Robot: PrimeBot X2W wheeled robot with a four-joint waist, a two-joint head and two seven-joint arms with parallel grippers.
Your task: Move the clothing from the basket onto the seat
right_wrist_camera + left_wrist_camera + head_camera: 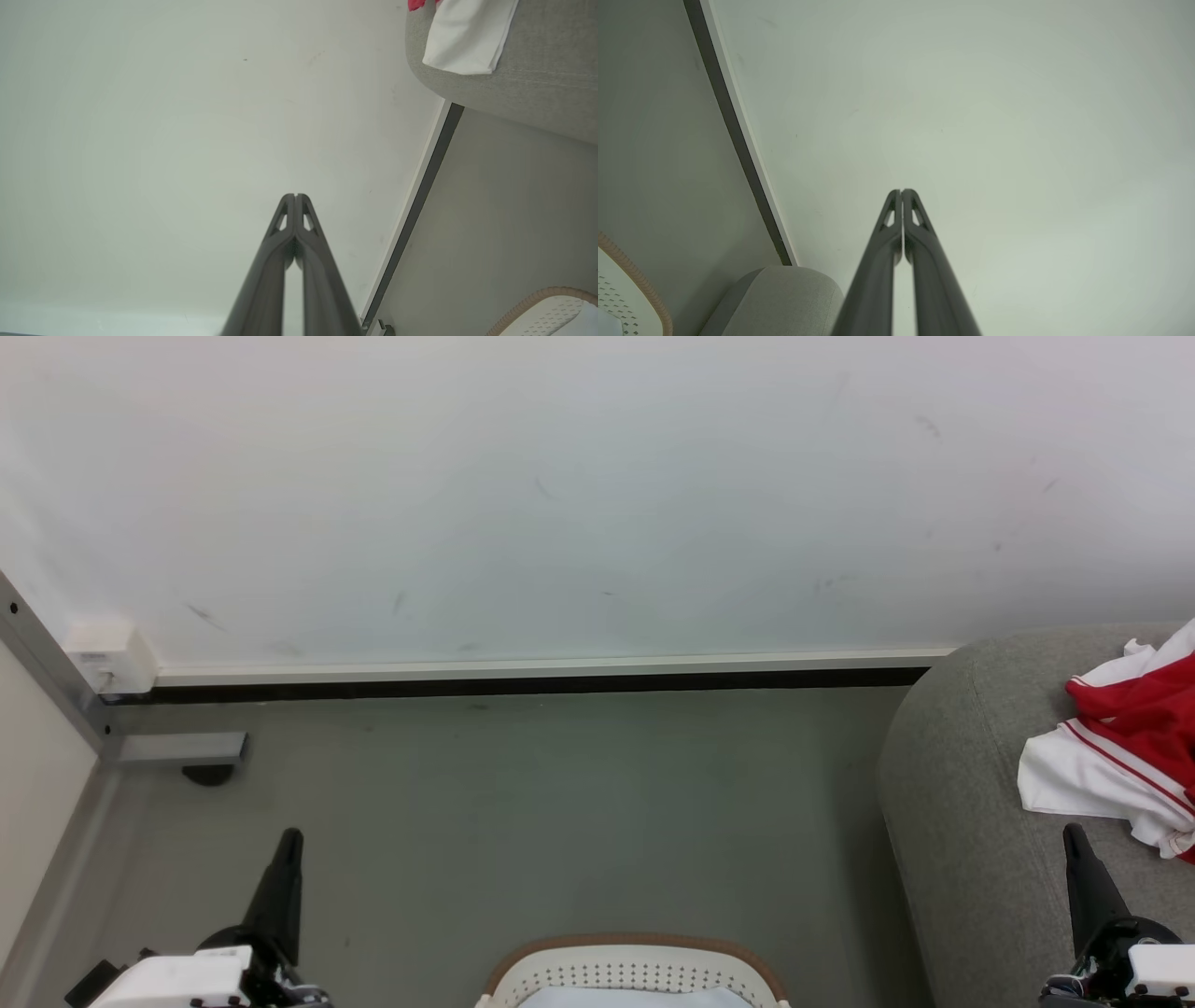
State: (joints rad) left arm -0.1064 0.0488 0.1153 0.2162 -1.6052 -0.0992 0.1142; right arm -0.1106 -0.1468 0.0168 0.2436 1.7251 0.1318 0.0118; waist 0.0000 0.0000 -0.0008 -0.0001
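Ahead of both pincers you have the pale wall (597, 495), and below it the grey floor (523, 803) that runs back toward you. The seat (971, 803) bulks up on the right, its rounded end just inboard of your right pincer (1074, 835), whose tip shows over the grey fabric. The basket (635, 943) lies between the two pincers and back from their tips, down toward your own body. You see just its far brown rim, a strip of perforated wall and a sliver of pale lining, so you cannot tell which way its long axis runs or whether any garment is left inside. The clothing (1120, 747) that you can see, a rumpled red and white heap with striped trim, is already on the seat. It sits just forward and to the outside of the right pincer's tip, close to it but apart from it. Your left pincer (291, 840) is over bare floor, well apart from the seat. Both pincers are closed with the fingers pressed together, and both are empty and pointing at the wall. The coming move turns on the basket being behind and below the tips: you need to look and reach down and inward. By the head view the left pincer seems slightly nearer the basket, while the right arm is plainly the nearer one for setting down on the seat.
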